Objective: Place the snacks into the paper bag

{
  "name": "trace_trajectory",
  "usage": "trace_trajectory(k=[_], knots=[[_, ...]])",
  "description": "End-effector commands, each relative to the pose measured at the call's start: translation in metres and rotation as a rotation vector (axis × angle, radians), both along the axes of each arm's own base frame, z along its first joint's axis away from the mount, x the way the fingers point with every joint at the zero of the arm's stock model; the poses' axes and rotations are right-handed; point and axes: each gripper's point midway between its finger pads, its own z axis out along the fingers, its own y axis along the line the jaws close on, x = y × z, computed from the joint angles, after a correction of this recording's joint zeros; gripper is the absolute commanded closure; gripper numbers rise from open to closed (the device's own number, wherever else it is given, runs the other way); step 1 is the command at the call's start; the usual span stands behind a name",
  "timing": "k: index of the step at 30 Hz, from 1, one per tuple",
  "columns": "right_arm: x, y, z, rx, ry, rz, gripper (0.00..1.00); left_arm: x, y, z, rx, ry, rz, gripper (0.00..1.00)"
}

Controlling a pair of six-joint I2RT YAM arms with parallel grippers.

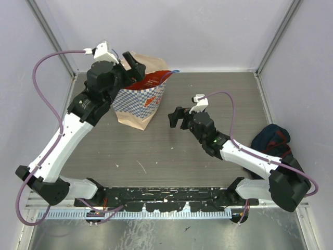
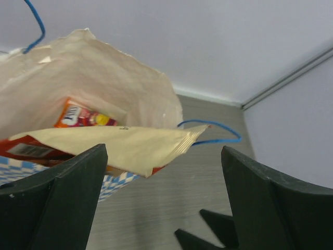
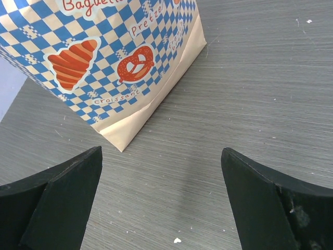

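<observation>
Red packet lies inside paper bag; navy cloth bag far right

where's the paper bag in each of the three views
Top external: the paper bag stands upper left of centre, next to the left arm.
Left wrist: its open mouth fills the upper left, with snacks inside.
Right wrist: only its lower part shows, at top left.
Shared landmark: the blue-and-white checked band, visible in all three views.

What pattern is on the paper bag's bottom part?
The tall tan paper bag has blue-and-white checks with red bakery pictures; the right wrist view shows it best.
</observation>
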Motion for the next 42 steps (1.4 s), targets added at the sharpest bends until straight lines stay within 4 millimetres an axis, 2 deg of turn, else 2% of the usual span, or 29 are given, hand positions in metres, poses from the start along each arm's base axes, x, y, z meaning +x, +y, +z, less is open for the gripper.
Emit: trace_trajectory(k=[1,2,4,9,12,17,23,26,29,30,33,37,38,39,42], knots=[[0.005,0.004,0.009,0.026,-0.016,0.003,0.00,-0.016,0.027,-0.016,0.365,-0.032,0.050,0.06],[0.005,0.005,0.009,0.027,-0.015,0.005,0.00,-0.025,0.034,-0.010,0.385,-0.056,0.054,0.03],[0.005,0.006,0.007,0.028,-0.011,0.009,0.00,-0.031,0.042,-0.013,0.444,-0.081,0.050,0.01],[0.006,0.010,0.005,0.031,-0.002,0.023,0.00,-0.029,0.037,-0.031,0.603,-0.121,-0.033,0.02],[0.006,0.011,0.005,0.032,-0.001,0.024,0.00,-0.020,0.031,-0.037,0.646,-0.122,-0.049,0.02],[0.005,0.009,0.006,0.029,-0.004,0.019,0.00,-0.004,0.009,-0.031,0.687,-0.194,-0.113,0.02],[0.005,0.006,0.007,0.021,-0.010,0.010,0.00,0.029,-0.007,-0.054,0.829,-0.161,-0.144,0.02],[0.006,0.005,0.007,0.015,-0.012,0.005,0.00,0.045,-0.009,-0.061,0.860,-0.141,-0.114,0.02],[0.006,0.003,0.009,0.011,-0.017,0.001,0.00,0.053,-0.011,-0.062,0.830,-0.136,-0.104,0.02],[0.006,0.003,0.009,0.011,-0.017,0.000,0.00,0.054,-0.012,-0.061,0.815,-0.141,-0.108,0.09],[0.006,0.003,0.008,0.009,-0.016,-0.001,0.00,0.054,-0.011,-0.055,0.796,-0.151,-0.094,0.40],[0.005,0.002,0.009,0.011,-0.018,-0.002,0.00,0.051,-0.005,-0.044,0.770,-0.160,-0.057,0.82],[0.005,0.003,0.009,0.012,-0.018,0.000,0.00,0.050,-0.002,-0.041,0.761,-0.160,-0.044,0.96],[0.005,0.003,0.009,0.012,-0.018,0.001,0.00,0.048,0.000,-0.036,0.744,-0.161,-0.028,1.00],[0.005,0.005,0.008,0.016,-0.014,0.008,0.00,0.046,0.009,-0.016,0.681,-0.164,0.037,1.00]])
